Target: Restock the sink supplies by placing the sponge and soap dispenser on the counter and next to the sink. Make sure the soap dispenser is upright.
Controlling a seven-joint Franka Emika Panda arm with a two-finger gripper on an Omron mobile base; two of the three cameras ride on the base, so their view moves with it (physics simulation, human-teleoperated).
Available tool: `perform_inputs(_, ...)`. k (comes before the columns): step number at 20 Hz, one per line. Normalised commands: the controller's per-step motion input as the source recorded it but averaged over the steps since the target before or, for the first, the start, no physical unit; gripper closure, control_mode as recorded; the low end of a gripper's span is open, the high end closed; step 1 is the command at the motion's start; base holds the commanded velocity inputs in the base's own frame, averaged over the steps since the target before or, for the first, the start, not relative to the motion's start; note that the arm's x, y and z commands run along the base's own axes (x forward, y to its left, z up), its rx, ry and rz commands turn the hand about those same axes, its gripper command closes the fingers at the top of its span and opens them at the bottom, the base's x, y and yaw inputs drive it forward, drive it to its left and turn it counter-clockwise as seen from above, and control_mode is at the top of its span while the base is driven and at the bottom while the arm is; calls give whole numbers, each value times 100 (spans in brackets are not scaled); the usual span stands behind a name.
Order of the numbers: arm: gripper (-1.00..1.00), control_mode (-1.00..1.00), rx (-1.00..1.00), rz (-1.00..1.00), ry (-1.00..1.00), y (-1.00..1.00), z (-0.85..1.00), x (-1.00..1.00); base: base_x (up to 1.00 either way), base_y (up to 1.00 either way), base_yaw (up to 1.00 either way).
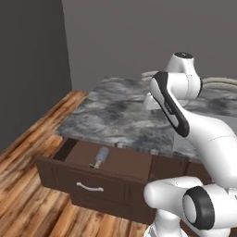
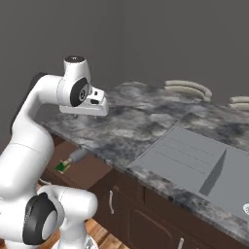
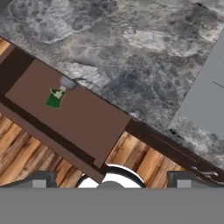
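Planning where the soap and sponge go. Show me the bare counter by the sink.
The counter is bare between the sink and the open drawer. The crowded spot is the drawer's left end, where the soap dispenser lies on its side with the sponge at its nozzle. The gripper hovers above the counter's left part.

Soap dispenser [image 1: 101,156] and sponge [image 3: 54,101] lie in open drawer [image 1: 121,162] below counter [image 1: 111,115].
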Motion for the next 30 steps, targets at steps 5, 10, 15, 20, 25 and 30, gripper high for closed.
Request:
perform_inputs(5, -100, 100, 0, 0, 0, 0, 0, 0, 10, -61, 38)
perform_inputs(10, -100, 100, 0, 0, 0, 0, 0, 0, 14, -53, 34)
perform_inputs(15, -100, 100, 0, 0, 0, 0, 0, 0, 24, -33, 26)
perform_inputs(20, -100, 100, 0, 0, 0, 0, 0, 0, 20, -26, 18)
perform_inputs(25, -100, 100, 0, 0, 0, 0, 0, 0, 8, -18, 5)
perform_inputs(30, -100, 100, 0, 0, 0, 0, 0, 0, 10, -7, 3)
